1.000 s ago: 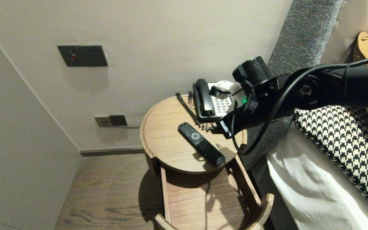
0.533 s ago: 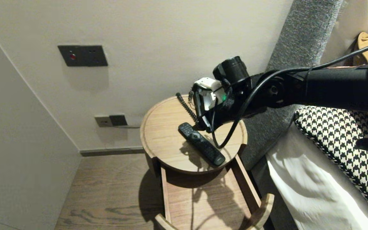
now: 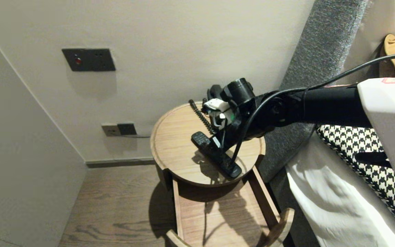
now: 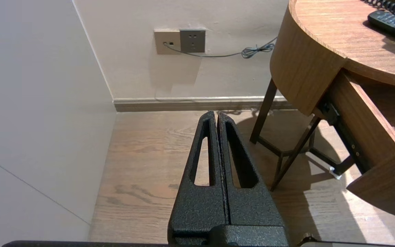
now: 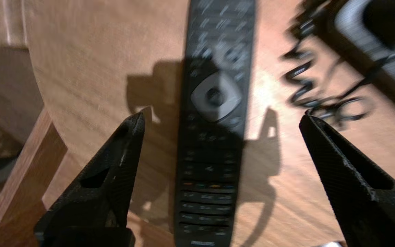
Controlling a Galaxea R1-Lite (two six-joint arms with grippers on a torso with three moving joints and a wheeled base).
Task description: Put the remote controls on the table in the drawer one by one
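Taking up the whole right side is the bed point(image 3: 324, 195) with its white sheet and a houndstooth pillow point(image 3: 341, 140). Right against it the round wooden surface point(image 3: 173, 147) is standing, with its drawer point(image 3: 218, 212) hanging pulled out underneath. The right arm point(image 3: 321, 106) is reaching across from the bed side and over the surface, so it's blocking most of the telephone point(image 3: 215, 92) sitting at the back by the wall. Only the curly cord point(image 3: 200, 117) is showing properly.

The black remote point(image 3: 231, 167) is lying flat on the surface, near the front edge above the drawer, angled diagonally. The right gripper point(image 5: 222, 116) is hovering right over its middle, pointing down. Its fingers point(image 5: 122, 154) are spread wide and sitting one on each side of the remote, not touching it as far as I can tell.

Meanwhile the left gripper point(image 4: 217, 116) is hanging parked down low beside the surface, above the wooden floor point(image 4: 142, 164) and facing the wall socket point(image 4: 180, 40), with its fingers pressed flat together.
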